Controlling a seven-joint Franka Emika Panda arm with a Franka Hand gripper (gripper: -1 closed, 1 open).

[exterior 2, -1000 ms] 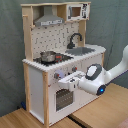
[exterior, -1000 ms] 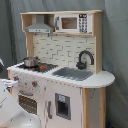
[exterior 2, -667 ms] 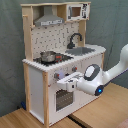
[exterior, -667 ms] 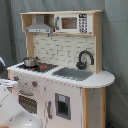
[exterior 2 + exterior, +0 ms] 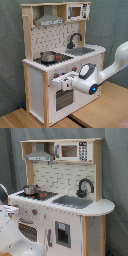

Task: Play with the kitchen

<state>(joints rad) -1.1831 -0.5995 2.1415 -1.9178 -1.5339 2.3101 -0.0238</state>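
Nearest in the second exterior view, lower right of the frame: white robot arm [image 5: 112,67] reaching leftward, its gripper [image 5: 64,80] held just in front of the kitchen [image 5: 60,55] at the band of knobs just above the oven door [image 5: 62,97]. Cannot tell how far open the gripper is, nor whether anything is in its hold. Compared with a second ago, shifted only slightly along the front panel, closer in toward the knobs; oven door apparently unchanged, still closed as far as visible. Judged as a small adjustment, probably lining up on a knob or the door handle, with play barely begun. In the first exterior view, lower left of the frame: blurred white arm parts [image 5: 10,230] in front of the oven side. Farther back, on the kitchen's bench: a small metal pot [image 5: 48,56] on the red-ringed stovetop [image 5: 37,194], then the grey sink [image 5: 75,201] with black faucet [image 5: 85,185]. Farthest and highest: range hood [image 5: 40,153] and microwave shelf [image 5: 74,151], all unmoved. Kitchen filling the centre of both exterior views, standing on a wooden tabletop [image 5: 20,119].
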